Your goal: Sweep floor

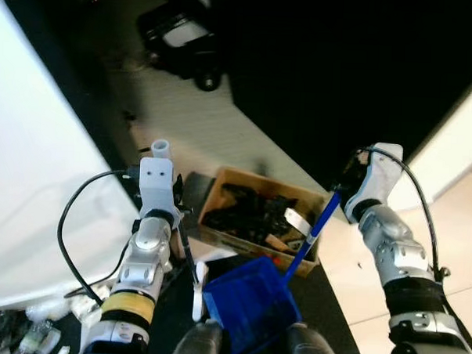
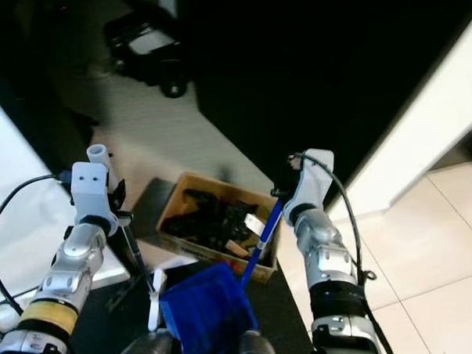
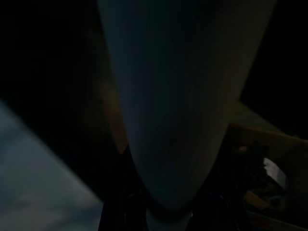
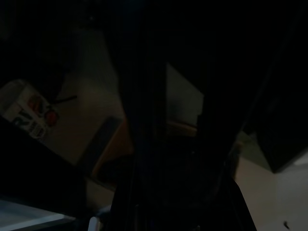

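Observation:
A blue dustpan (image 1: 250, 307) hangs low in front of me, its long blue handle (image 1: 312, 235) rising to the right. My right gripper (image 1: 337, 193) is shut on the top of that handle. On the left, my left gripper (image 1: 190, 265) points mostly forward and is shut on a white brush (image 1: 199, 294) just left of the dustpan. In the left wrist view the brush's pale handle (image 3: 173, 110) runs between the fingers. The right wrist view is very dark, with the dark handle (image 4: 137, 144) running through it.
An open cardboard box (image 1: 233, 240) of dark odds and ends sits on the floor behind the dustpan. A black wheeled object (image 1: 183, 41) stands farther back. A white panel (image 1: 32, 176) runs along my left, with small clutter (image 1: 33, 337) at its foot. Pale tiles (image 1: 453, 226) lie right.

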Motion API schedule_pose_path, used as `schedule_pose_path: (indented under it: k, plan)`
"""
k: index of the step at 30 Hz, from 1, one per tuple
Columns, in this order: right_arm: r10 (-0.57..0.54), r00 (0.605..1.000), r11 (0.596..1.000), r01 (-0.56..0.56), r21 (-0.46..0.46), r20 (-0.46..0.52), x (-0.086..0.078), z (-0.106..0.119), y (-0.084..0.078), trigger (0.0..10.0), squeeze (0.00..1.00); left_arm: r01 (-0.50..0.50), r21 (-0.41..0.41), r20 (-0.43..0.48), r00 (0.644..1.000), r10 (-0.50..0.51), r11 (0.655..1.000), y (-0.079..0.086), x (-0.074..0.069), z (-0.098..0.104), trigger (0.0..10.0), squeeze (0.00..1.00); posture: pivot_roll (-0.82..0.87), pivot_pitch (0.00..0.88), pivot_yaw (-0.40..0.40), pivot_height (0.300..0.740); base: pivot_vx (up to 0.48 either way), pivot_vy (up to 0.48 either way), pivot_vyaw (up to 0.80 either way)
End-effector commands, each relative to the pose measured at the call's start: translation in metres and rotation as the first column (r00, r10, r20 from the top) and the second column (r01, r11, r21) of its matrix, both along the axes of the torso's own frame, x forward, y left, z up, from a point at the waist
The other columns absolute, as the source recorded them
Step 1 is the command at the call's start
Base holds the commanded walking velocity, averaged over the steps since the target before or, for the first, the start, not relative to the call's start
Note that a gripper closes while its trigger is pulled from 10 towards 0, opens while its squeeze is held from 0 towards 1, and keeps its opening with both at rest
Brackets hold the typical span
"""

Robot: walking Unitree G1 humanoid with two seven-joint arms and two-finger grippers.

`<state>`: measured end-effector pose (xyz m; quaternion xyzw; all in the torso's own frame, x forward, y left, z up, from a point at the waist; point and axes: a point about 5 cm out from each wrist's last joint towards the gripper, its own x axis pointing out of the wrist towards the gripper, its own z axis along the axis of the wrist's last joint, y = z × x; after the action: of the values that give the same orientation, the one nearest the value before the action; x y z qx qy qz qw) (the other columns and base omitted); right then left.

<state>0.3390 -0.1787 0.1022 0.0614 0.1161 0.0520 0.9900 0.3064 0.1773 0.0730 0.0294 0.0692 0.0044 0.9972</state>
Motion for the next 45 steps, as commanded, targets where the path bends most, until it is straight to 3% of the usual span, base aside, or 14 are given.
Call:
schedule_pose_path:
  k: [1,5,14,24,31,36,45]
  plan:
    - [-0.009,0.999,0.999,0.011,0.045,-0.034,-0.004,-0.01,-0.001,10.0,0.0,0.023,0.05,-0.035,0.999,-0.022,0.998,0.0,-0.004,-0.007,10.0,0.0,0.0,0.117,0.0,0.74,0.0,0.0,0.0]
    - [-0.013,0.999,0.999,0.015,0.044,-0.038,-0.006,-0.011,-0.003,10.0,0.0,0.04,0.067,-0.033,0.999,-0.038,0.997,-0.001,-0.004,-0.006,10.0,0.0,0.0,0.116,0.001,0.74,0.0,0.0,0.0]
    - [-0.018,0.999,0.999,0.02,0.04,-0.04,-0.007,-0.013,-0.004,10.0,0.0,0.044,0.07,-0.035,0.998,-0.042,0.997,-0.003,-0.004,-0.006,10.0,0.0,0.0,0.112,0.001,0.74,0.0,-0.48,0.0]
    - [0.002,0.999,0.999,0.0,0.043,-0.044,-0.01,-0.017,0.002,10.0,0.0,0.011,0.065,-0.061,0.998,-0.008,0.998,0.0,-0.004,-0.011,10.0,0.0,-0.01,0.103,0.0,0.74,0.0,0.0,0.0]
    - [0.051,0.999,0.996,-0.052,-0.071,-0.019,-0.014,-0.02,0.012,10.0,0.0,-0.002,0.105,-0.058,0.998,0.008,0.995,0.005,-0.004,-0.011,10.0,0.0,-0.01,0.108,-0.004,0.74,0.0,0.0,0.0]
    - [-0.008,1.0,0.99,0.009,-0.143,0.009,-0.016,-0.026,0.008,10.0,0.0,-0.016,0.164,-0.042,0.999,0.023,0.986,0.014,-0.004,-0.007,10.0,0.0,0.0,0.109,-0.008,0.74,0.0,0.0,0.0]
    - [-0.178,0.983,0.977,0.182,-0.107,0.044,-0.024,-0.041,-0.011,10.0,0.0,-0.012,0.295,-0.099,0.994,0.043,0.955,0.027,-0.004,-0.004,10.0,0.0,0.0,0.111,-0.001,0.74,0.0,0.0,0.0]
